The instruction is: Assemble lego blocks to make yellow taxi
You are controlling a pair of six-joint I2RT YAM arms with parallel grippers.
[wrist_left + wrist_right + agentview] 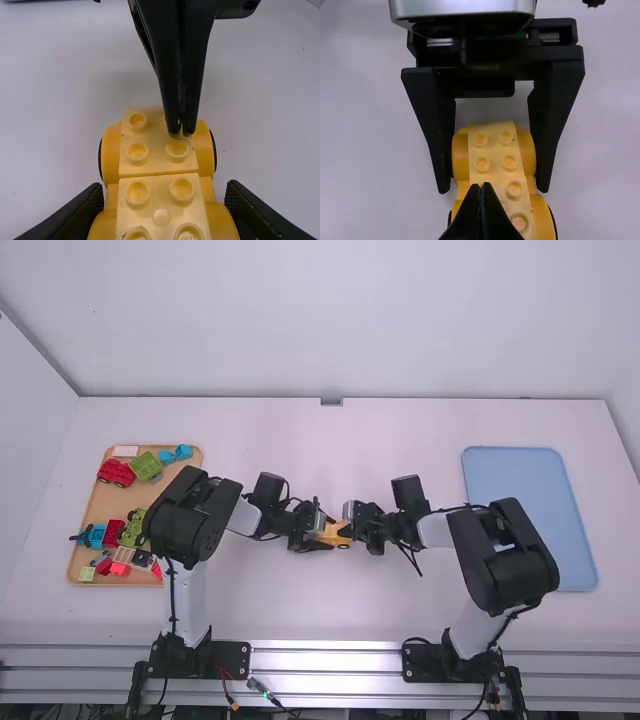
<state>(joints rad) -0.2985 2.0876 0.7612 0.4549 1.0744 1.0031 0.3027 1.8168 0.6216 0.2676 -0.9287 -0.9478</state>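
Near the middle of the table, my left gripper point(326, 531) and right gripper point(346, 531) face each other at a small yellow car point(335, 538). In the left wrist view, the fingers of my left gripper point(164, 212) stand on both sides of the yellow car point(161, 216), closed against its rounded sides. Studs line the car's top, and dark wheels show at its sides. The right wrist view has my right gripper point(481, 186) with its fingers together, tips over the studs of the yellow car point(495, 150). Those tips hide part of the top.
A wooden tray point(97, 508) at the left holds several coloured blocks and toy vehicles, among them a red vehicle point(116, 473) and a green one point(145, 466). At the right lies a light blue tray point(520, 490), partly behind the right arm.
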